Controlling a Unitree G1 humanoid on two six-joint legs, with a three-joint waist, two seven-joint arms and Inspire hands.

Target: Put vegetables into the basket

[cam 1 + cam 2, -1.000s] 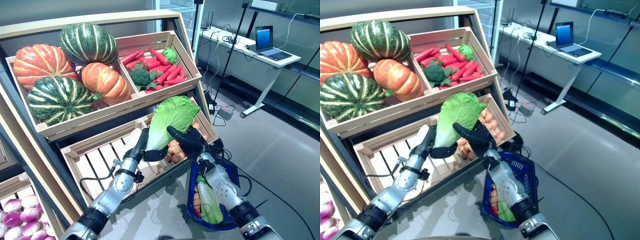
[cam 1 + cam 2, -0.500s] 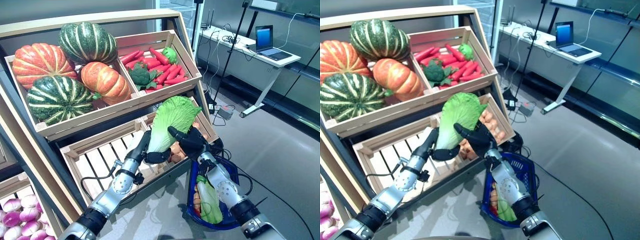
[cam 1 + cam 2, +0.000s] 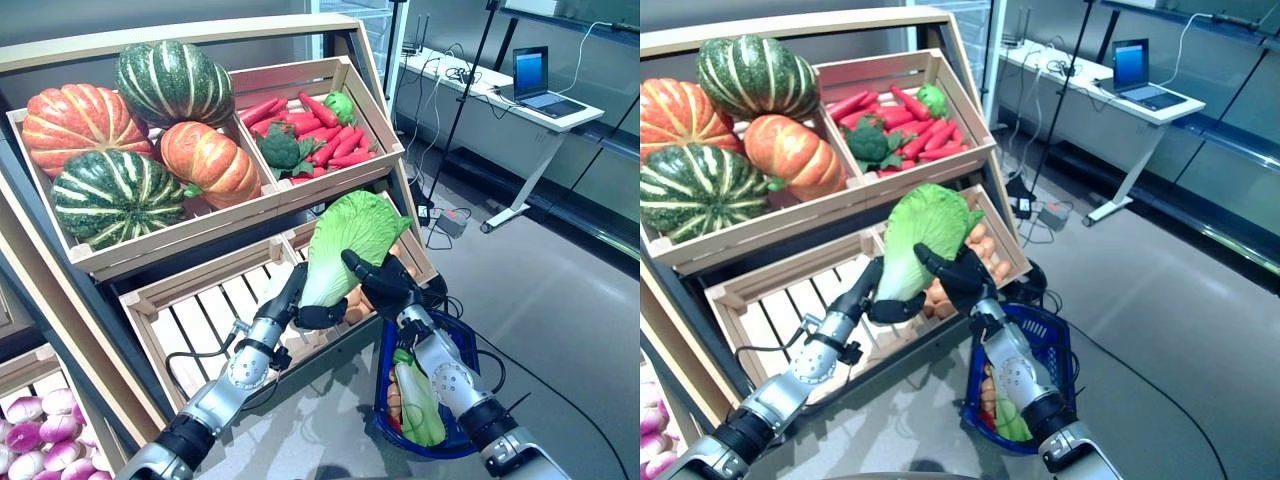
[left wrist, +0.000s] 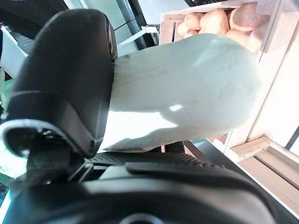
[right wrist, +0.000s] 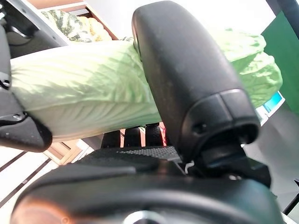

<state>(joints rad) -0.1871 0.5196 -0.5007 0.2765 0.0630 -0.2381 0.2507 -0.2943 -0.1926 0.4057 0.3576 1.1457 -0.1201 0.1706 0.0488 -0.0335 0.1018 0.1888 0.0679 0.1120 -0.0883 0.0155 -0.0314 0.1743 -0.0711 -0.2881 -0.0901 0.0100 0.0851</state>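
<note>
Both hands grip one cabbage [image 3: 345,243]: the left hand [image 3: 312,312] curls round its pale stalk end, the right hand [image 3: 378,283] wraps the leafy middle. The cabbage is held upright before the lower crate [image 3: 190,316], above and beside the blue basket [image 3: 455,345] (already holding another cabbage [image 3: 418,400]) on the floor.

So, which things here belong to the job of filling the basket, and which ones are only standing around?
Belonging to the job:
- cabbage, held between left hand and right hand
- blue basket, already holding vegetables

Standing around:
- pumpkins, red peppers, potatoes in the crates
- laptop on the white desk
- empty slatted crate
</note>
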